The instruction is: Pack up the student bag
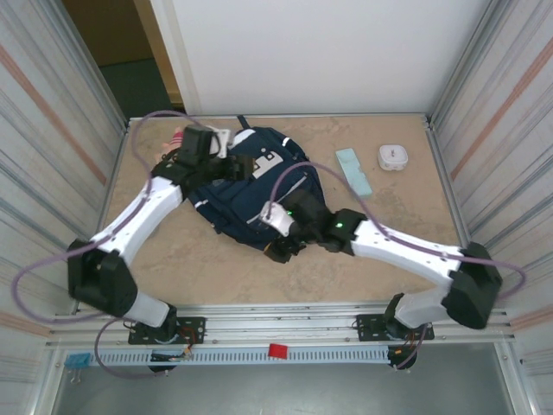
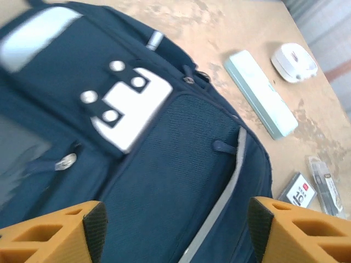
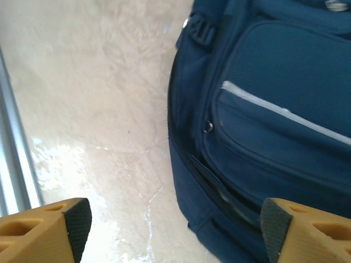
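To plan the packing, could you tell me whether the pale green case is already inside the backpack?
No, the pale green case lies on the table beside the student bag.

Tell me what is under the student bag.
The student bag lies on the beige table; bare tabletop shows right up to its edge in the right wrist view. Anything beneath it is covered by the fabric.
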Available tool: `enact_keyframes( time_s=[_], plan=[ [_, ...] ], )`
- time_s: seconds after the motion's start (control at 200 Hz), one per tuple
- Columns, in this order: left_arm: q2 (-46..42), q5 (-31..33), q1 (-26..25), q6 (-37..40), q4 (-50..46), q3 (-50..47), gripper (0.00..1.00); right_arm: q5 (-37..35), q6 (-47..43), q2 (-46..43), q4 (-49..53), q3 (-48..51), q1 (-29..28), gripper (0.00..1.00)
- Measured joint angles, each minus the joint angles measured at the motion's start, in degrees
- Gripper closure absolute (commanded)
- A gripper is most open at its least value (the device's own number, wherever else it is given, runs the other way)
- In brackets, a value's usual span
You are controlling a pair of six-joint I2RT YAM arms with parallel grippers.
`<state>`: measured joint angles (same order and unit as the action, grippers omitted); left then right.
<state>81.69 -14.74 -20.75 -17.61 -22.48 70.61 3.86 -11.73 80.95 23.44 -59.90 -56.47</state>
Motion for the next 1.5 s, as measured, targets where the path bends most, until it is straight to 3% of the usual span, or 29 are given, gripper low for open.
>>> enact_keyframes(
  time_s=[0.271,0.351,0.386,0.546,0.626,0.767,0.902,1.168,1.328,1.498],
  plan=[
    [-10.5,-0.4,8.8,-4.9,-1.5,-15.4,0.3,-5.4,-12.2,16.0,-0.9,-3.8,-1.6,0.2],
    [-11.9,-0.7,10.3,-5.9,-1.6,-18.3,0.3,-8.8,-14.8,19.1,-2.3,-3.7,-1.9,0.25],
    [-12.4,-0.7,10.6,-6.3,-1.6,-19.1,0.3,-10.4,-15.9,20.3,-3.0,-3.7,-2.1,0.33],
    [-13.1,-1.2,10.9,-7.3,-1.2,-21.0,0.3,-17.2,-20.1,22.4,-7.6,-2.6,-2.9,0.91],
    [-13.1,-1.6,11.0,-7.5,-1.2,-21.5,0.3,-18.9,-21.2,21.1,-9.6,-1.9,-3.0,1.0],
    [-13.4,-2.2,11.4,-7.8,-0.7,-23.1,0.31,-18.4,-22.4,14.1,-9.2,-0.8,-1.8,1.0],
    [-15.5,-3.3,11.6,-7.8,1.4,-25.0,0.32,-14.3,-22.4,7.6,-4.2,-3.7,2.9,1.0],
    [-22.9,-7.5,11.6,-5.9,16.2,-36.6,0.41,-7.6,-23.6,4.6,1.6,-8.6,9.8,1.0],
    [-20.0,-8.8,9.8,-2.1,28.0,-43.5,0.43,-5.2,-24.0,4.6,4.0,-8.6,11.1,1.0],
    [-11.9,-11.3,7.6,1.9,38.0,-43.9,0.46,-3.9,-23.9,4.4,5.0,-8.6,11.2,1.0]
  ],
)
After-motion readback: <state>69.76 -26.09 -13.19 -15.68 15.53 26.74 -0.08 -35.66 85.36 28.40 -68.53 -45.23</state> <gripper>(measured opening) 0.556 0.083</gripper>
